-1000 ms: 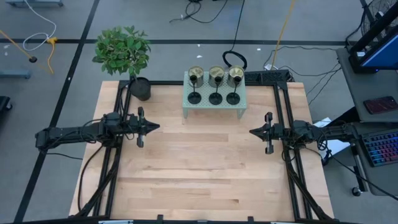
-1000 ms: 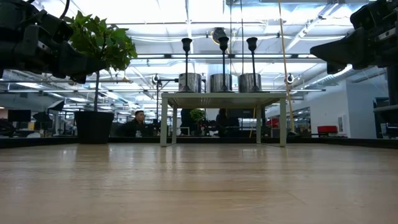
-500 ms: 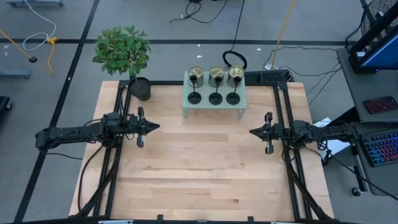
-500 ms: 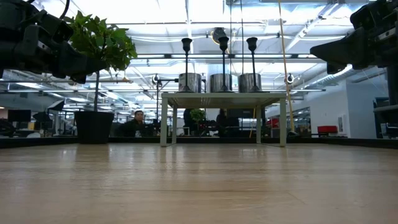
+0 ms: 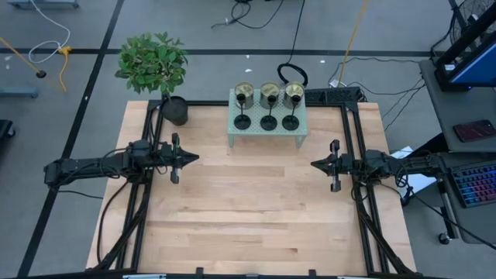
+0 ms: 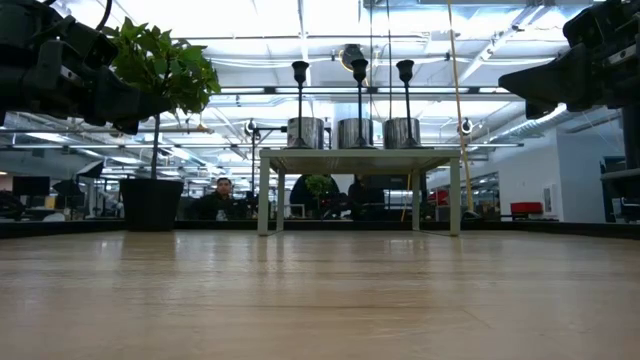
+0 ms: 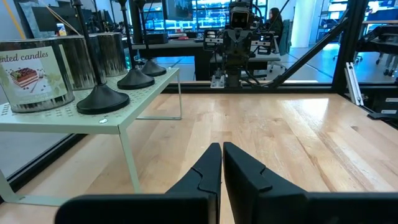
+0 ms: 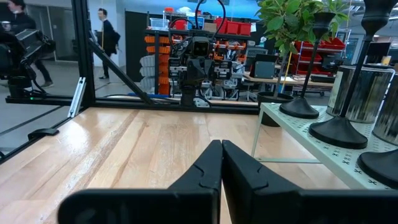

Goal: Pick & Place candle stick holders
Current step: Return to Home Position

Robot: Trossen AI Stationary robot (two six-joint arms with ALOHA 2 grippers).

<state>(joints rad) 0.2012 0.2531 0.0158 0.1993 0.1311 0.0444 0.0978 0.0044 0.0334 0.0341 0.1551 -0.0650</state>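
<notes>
Three black candle stick holders [image 5: 268, 122] with round bases and thin stems stand in a row on a pale green perforated stand [image 5: 265, 138] at the table's far middle. Three metal candle cups [image 5: 269, 94] stand behind them on the same stand. In the low view the stems [image 6: 358, 90] rise above the cups [image 6: 358, 133]. My left gripper [image 5: 195, 157] is shut and empty above the table's left side. My right gripper [image 5: 314, 164] is shut and empty above the right side. Both point at each other.
A potted green plant [image 5: 153, 63] in a black pot [image 5: 176, 111] stands at the table's far left corner. Black frame rails [image 5: 143, 232] run along the table's left and right sides. Bare wood [image 5: 256, 209] lies between the grippers and toward the near edge. People show in the room beyond.
</notes>
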